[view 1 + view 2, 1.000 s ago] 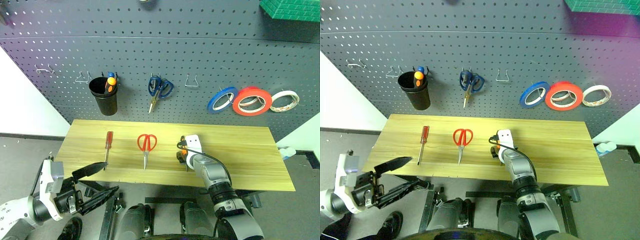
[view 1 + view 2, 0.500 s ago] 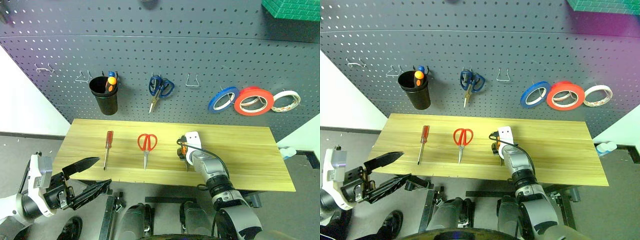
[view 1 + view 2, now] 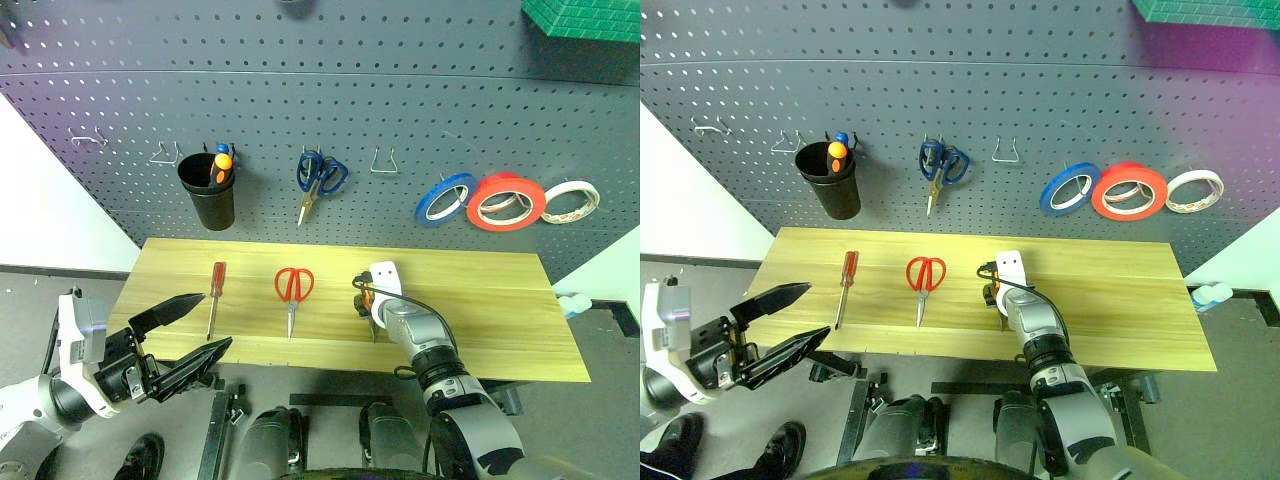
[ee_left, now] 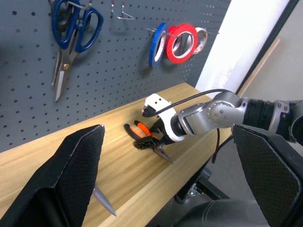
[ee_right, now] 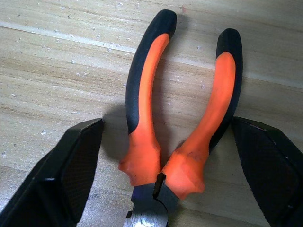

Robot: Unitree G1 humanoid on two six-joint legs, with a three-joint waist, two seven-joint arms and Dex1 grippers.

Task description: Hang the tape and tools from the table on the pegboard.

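Note:
Small orange-and-black pliers [image 5: 180,118] lie on the wooden table [image 3: 480,300], handles spread. My right gripper [image 5: 166,122] is down over them, open, one finger [image 5: 71,175] outside each handle; the pliers [image 3: 362,300] sit just beyond its wrist. A red-handled screwdriver [image 3: 215,285] and red-handled scissors [image 3: 293,290] lie further left on the table. The red-orange tape [image 3: 505,202] hangs on the dark pegboard [image 3: 400,100]. My left gripper [image 3: 214,320] hovers open and empty at the table's front left corner, near the screwdriver.
On the pegboard hang a black cup [image 3: 208,195], blue-handled scissors [image 3: 320,178], a blue tape roll [image 3: 445,198] and a white roll [image 3: 570,202]. Bare hooks [image 3: 383,162] sit between the blue scissors and the rolls, and others [image 3: 165,155] left of the cup.
My left gripper has risen a little at the table's front left corner. The right gripper stays over the pliers.

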